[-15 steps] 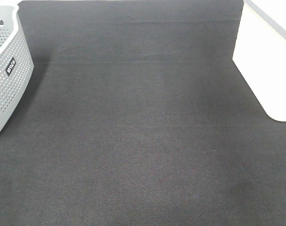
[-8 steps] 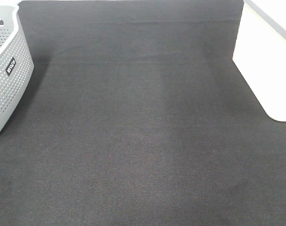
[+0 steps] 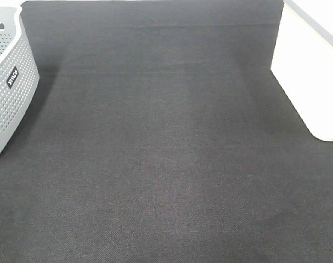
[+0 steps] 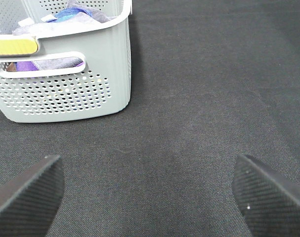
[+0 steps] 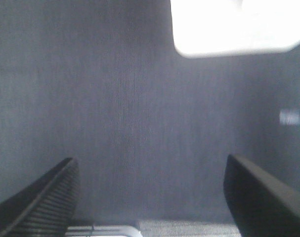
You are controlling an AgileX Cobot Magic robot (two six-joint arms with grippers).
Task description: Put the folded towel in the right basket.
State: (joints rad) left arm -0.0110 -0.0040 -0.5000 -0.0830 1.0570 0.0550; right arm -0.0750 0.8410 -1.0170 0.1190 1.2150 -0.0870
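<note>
Exterior high view: a dark woven mat lies between a grey perforated basket and a smooth white basket.

Left wrist view: the left gripper is spread wide, ribbed pads empty; crumpled cloth fills the grey basket.

Right wrist view: the right gripper is spread, empty. The folded towel cannot be identified.

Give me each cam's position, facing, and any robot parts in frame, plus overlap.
Exterior high: mounted high, looks down on the black mat; no robot parts show.
Left wrist: faces the grey basket holding cloths; left gripper open.
Right wrist: faces mat and white basket; right gripper open.
Shared: grey basket in exterior and left wrist views.
</note>
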